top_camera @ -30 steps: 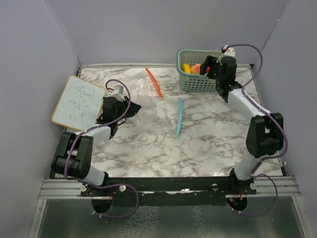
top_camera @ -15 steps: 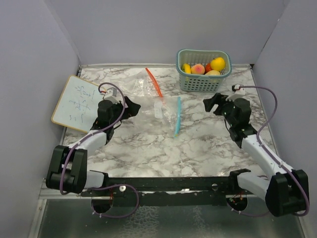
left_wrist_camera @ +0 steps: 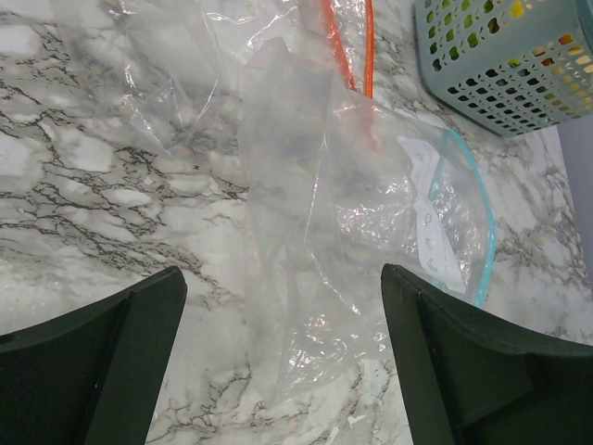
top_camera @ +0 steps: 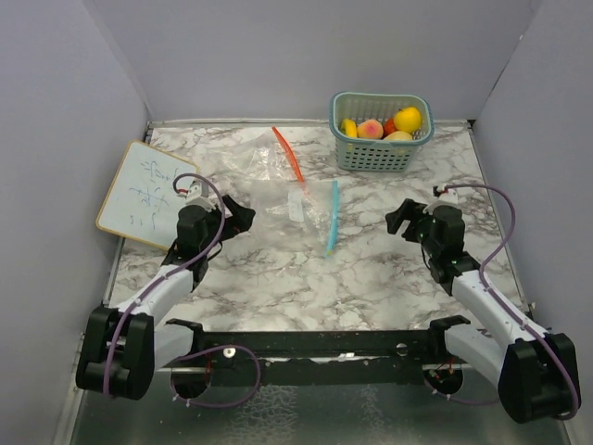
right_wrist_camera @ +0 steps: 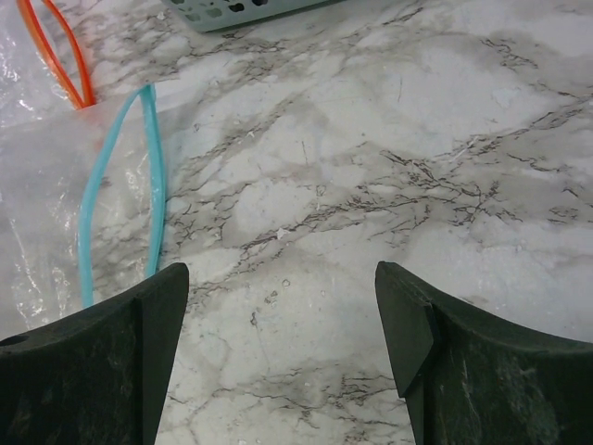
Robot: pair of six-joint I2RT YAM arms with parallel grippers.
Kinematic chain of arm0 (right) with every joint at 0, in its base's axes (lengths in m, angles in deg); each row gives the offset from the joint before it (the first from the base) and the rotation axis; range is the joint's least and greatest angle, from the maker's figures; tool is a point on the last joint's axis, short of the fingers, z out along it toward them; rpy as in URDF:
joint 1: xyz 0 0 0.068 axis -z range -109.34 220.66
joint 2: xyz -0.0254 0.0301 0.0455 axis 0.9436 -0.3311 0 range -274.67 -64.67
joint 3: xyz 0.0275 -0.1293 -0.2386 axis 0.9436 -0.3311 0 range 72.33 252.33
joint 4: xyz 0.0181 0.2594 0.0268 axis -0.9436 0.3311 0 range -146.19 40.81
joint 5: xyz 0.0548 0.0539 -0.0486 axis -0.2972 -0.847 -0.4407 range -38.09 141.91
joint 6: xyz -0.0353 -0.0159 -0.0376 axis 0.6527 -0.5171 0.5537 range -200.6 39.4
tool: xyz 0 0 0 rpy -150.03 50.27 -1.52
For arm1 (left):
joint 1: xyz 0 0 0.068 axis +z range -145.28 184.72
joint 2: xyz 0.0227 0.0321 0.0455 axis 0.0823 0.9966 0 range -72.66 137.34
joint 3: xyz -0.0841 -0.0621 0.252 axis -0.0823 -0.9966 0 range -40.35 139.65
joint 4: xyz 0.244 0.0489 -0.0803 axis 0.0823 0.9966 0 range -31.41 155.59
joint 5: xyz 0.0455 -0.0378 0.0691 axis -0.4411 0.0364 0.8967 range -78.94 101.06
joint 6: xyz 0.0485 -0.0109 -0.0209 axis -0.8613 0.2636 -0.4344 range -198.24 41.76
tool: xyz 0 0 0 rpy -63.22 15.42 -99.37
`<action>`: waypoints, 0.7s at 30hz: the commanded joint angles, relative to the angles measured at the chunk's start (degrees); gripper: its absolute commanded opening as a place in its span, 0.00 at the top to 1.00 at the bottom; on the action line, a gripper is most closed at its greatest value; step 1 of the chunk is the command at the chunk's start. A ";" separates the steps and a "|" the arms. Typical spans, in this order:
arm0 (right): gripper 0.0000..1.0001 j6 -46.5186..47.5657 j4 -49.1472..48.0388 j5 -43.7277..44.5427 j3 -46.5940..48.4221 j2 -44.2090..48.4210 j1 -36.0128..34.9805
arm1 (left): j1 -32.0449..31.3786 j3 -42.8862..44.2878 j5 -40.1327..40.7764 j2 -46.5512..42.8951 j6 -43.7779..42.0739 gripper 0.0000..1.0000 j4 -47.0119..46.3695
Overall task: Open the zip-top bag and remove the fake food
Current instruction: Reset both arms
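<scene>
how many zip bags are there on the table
2. The orange-zip bag lies at the back, left of the teal basket. The blue-zip bag lies just in front of it, toward the near side. Both look flat and empty.

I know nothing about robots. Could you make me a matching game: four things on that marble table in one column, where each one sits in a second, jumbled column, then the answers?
Things:
1. teal plastic mesh basket
2. white rectangular whiteboard with handwriting
3. clear plastic zip bag with blue strip
4. clear plastic zip bag with orange strip

Places:
A. centre of the marble table
B. back right corner, holding plastic toy fruits
C. left edge, lying at an angle
D. back middle, just behind the other bag

Pairs: 1-B, 2-C, 3-A, 4-D
</scene>
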 commanded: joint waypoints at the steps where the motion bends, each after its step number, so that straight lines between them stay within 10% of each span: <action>1: 0.18 0.45 0.82 3.47 -0.63 0.87 0.35 | -0.11 0.00 3.01 -3.95 -0.65 0.11 2.90; 21: 0.22 1.59 2.10 9.83 -0.41 1.09 0.35 | -0.20 -0.97 2.75 -5.46 -0.23 0.14 2.47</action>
